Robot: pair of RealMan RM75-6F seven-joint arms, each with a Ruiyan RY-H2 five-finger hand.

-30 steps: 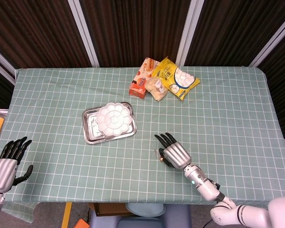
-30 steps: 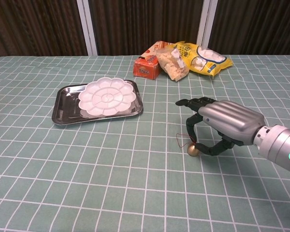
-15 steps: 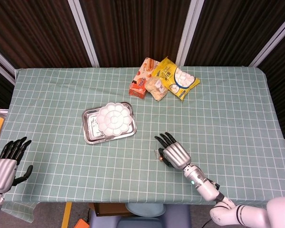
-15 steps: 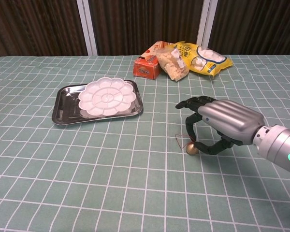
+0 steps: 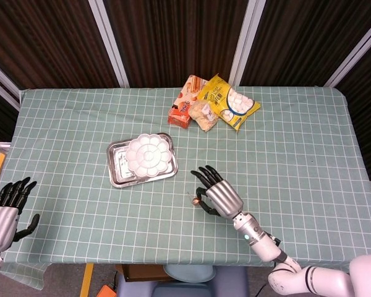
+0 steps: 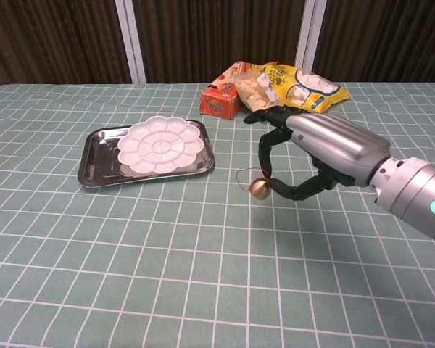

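Right hand [image 6: 315, 156] pinches small round gold bell [image 6: 259, 188], thin wire loop attached, clear of tablecloth [image 6: 130, 239]. Left hand [image 5: 3, 210]: fingers spread, empty.

Table [image 5: 297, 154]: open cloth across most of the right half and along the near edge. Obstacles: tray [image 5: 119, 176] with white palette [image 5: 149, 153], left of centre; box [image 5: 184, 102] and two snack bags [image 5: 230, 102] bunched at the far edge. Right hand [image 5: 219, 197], holding a bell [image 6: 259, 188], has bare cloth on every side; tray is near, to its left. Left hand [image 5: 3, 210] sits at the near-left corner, well apart.
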